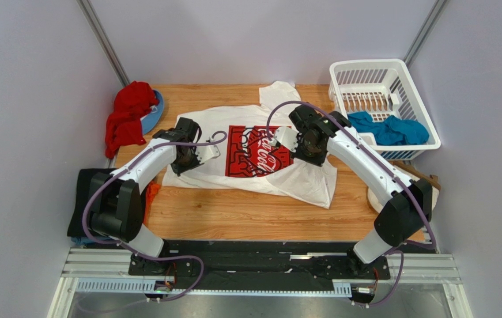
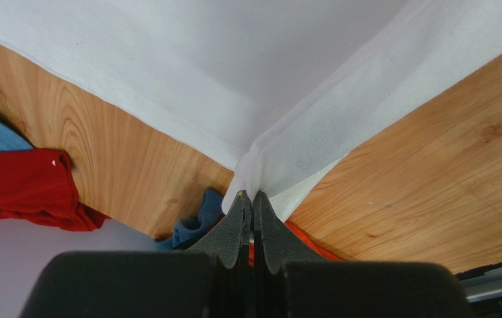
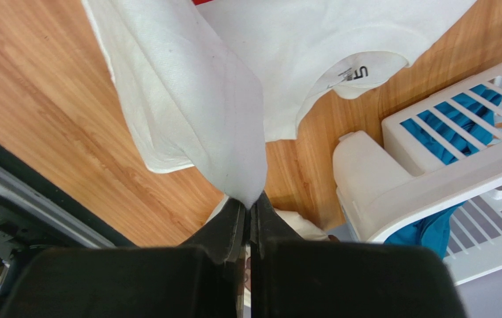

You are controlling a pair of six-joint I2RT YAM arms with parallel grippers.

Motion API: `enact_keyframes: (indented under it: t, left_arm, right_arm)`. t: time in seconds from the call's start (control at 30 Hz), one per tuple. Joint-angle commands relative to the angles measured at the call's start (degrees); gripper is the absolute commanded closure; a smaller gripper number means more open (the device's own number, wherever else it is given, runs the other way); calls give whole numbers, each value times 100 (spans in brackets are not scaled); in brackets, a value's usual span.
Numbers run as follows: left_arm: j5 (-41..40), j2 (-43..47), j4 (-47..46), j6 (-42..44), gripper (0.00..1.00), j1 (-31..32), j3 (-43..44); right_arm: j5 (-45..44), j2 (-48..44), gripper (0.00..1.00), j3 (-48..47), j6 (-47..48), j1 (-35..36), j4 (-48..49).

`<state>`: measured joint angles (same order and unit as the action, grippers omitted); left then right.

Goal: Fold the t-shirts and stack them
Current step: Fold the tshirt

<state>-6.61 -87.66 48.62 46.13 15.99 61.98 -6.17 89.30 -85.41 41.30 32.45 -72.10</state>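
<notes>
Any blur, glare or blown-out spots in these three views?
Top view: sharp, evenly lit, soft shadows, no glare. Left wrist: shirt nearly washed out up top; foreground at bottom blurred. Right wrist: shirt fold and basket crisp; bottom foreground out of focus.

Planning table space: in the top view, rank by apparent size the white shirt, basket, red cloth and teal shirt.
1. white shirt
2. basket
3. red cloth and teal shirt: close in size, and the teal one is partly behind the basket wall, so they are left unranked.

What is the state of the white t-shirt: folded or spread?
Mostly spread, not folded: the white t-shirt lies open on the table, red print showing.
</notes>
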Motion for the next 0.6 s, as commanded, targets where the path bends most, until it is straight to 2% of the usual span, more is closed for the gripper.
enact_keyframes:
  t: [0.0,0.2,0.57]
  left_arm:
    - [-165,-251,-195,-60,100,-105,385]
    - [-121,-542,-151,-95,100,-149,798]
    - [-165,-594,-98,-25,100,-149,939]
  right_arm:
    - [-253,377,100,-529,203,-177,345]
    - [-331,834,100,-1039,291,-432,380]
    - [-551,1554,100,-1883,493,-564,407]
